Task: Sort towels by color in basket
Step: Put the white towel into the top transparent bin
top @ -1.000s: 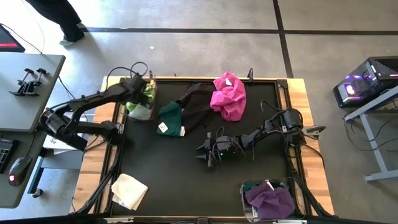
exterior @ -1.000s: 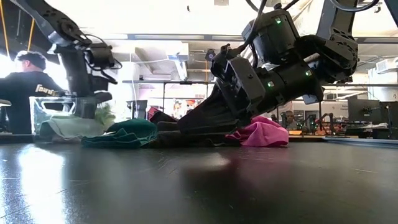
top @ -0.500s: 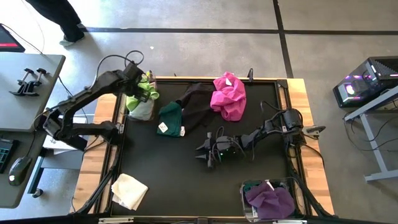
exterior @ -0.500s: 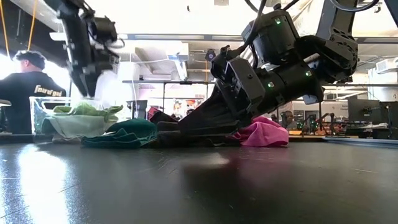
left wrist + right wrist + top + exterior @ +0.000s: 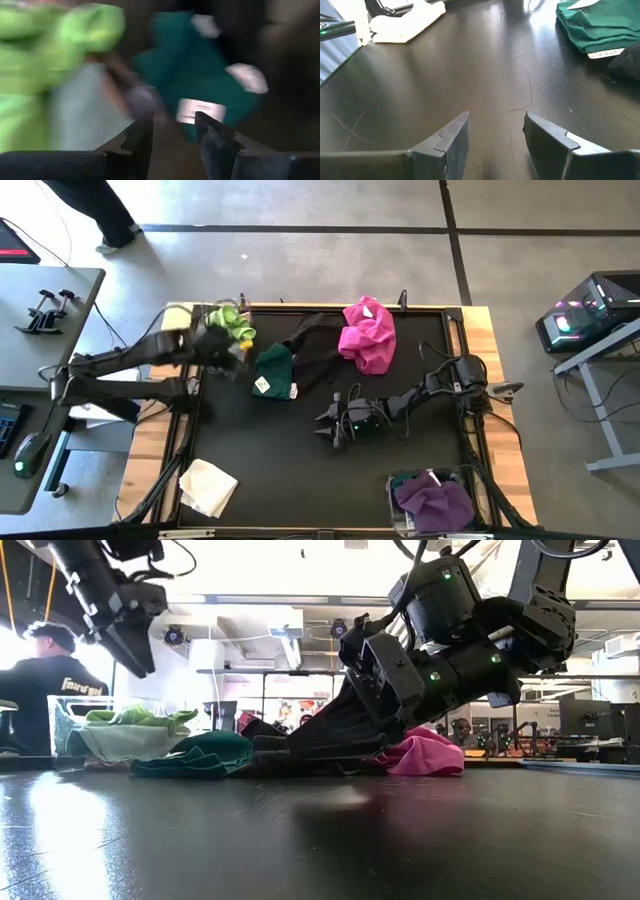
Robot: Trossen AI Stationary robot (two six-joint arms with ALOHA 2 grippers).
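My left gripper (image 5: 236, 350) (image 5: 174, 132) is open and holds nothing. It hangs high (image 5: 130, 645) over the clear basket (image 5: 62, 725) at the table's far left. A lime green towel (image 5: 232, 320) (image 5: 135, 718) lies in that basket on a pale mint one (image 5: 115, 743). A dark teal towel (image 5: 275, 370) (image 5: 200, 75), a black towel (image 5: 315, 345) and a magenta towel (image 5: 367, 335) lie on the mat's far half. A cream towel (image 5: 207, 485) lies near left. My right gripper (image 5: 332, 428) (image 5: 496, 135) is open, low over bare mat at mid-table.
A second clear basket (image 5: 395, 515) at the near right holds a purple towel (image 5: 435, 502) over something dark green. The black mat (image 5: 290, 470) is bare between the cream towel and that basket. A person (image 5: 40, 680) sits beyond the table's far left.
My left gripper has risen out of the far-left basket and swung a little toward the near edge. The lime green towel stays lying in the basket on the pale mint one. My right arm has kept still.
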